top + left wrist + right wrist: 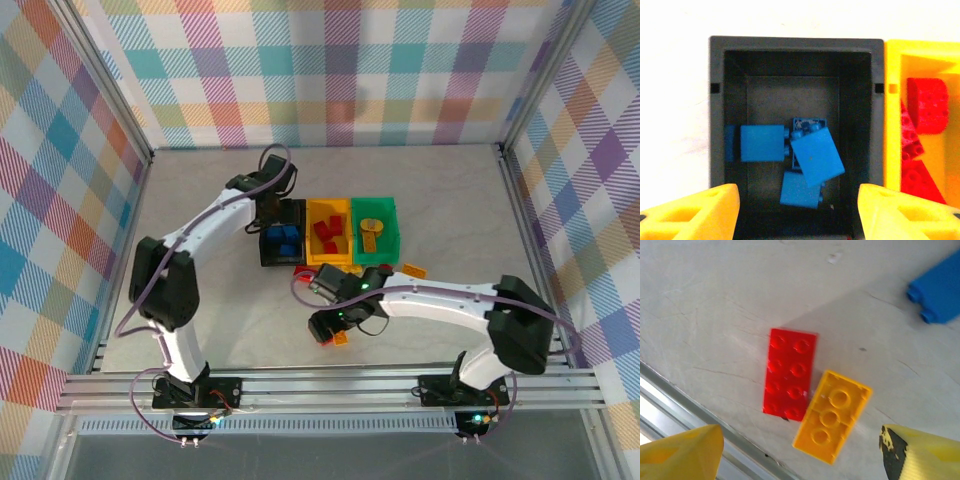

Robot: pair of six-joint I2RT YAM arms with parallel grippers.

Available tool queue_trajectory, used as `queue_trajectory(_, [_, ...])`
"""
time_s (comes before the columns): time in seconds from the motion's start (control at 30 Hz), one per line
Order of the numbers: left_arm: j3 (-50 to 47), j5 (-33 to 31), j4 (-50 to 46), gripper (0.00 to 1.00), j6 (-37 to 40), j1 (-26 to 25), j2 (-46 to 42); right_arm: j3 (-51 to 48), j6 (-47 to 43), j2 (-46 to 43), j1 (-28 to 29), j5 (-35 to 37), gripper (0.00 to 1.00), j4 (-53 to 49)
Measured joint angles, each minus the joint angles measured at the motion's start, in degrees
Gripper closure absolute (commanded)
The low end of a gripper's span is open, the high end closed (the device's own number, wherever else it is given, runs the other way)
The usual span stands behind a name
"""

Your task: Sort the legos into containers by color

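Observation:
My left gripper (799,210) hangs open over the black bin (716,125), with nothing between its yellow fingers (700,210). Several blue legos (817,156) lie in that bin. The yellow bin (892,125) beside it holds red legos (927,105). In the top view the green bin (392,230) holds yellow-orange pieces (372,232). My right gripper (800,455) stands open above a flat red lego (790,381) and a yellow-orange lego (832,415) lying upside down; the two touch on the table. A blue lego (937,290) lies further off.
The three bins stand side by side mid-table. A loose yellow-orange lego (414,270) lies right of the green bin and a red one (303,272) in front of the bins. The metal rail (690,410) at the table's near edge runs close by the right gripper.

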Motion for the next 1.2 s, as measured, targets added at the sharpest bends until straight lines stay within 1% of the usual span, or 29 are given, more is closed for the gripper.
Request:
queue_trajectory(0.2, [-6.75,-0.63,-0.33,0.35,-0.57,0.04,-11.21,5.27,-5.01,6.73,1.01,1.38,0.23,-0.09])
queue_trajectory(0.33, [-11.19,-0.59,-0.44,0.35,-1.7,0.13,-14.88,8.39,-8.33,10.12,1.01,1.84,0.26,-0.57])
queue_trajectory(0.63, [-16.59,-0.57,-2.03,0.35,-3.85,0.13,-19.78,11.43,-11.39,15.96,1.05,1.97,0.33,-2.16])
queue_trajectory(0.83, [-16.79,-0.61,-2.08,0.35,-4.68,0.13,-22.56,11.72,-11.52,17.64,1.05,2.34,0.37,-3.43])
queue_trajectory(1.2, [-16.79,-0.66,-2.75,0.35,-4.68,0.13,-23.54,13.77,-12.72,19.56,1.05,2.25,0.43,-4.46])
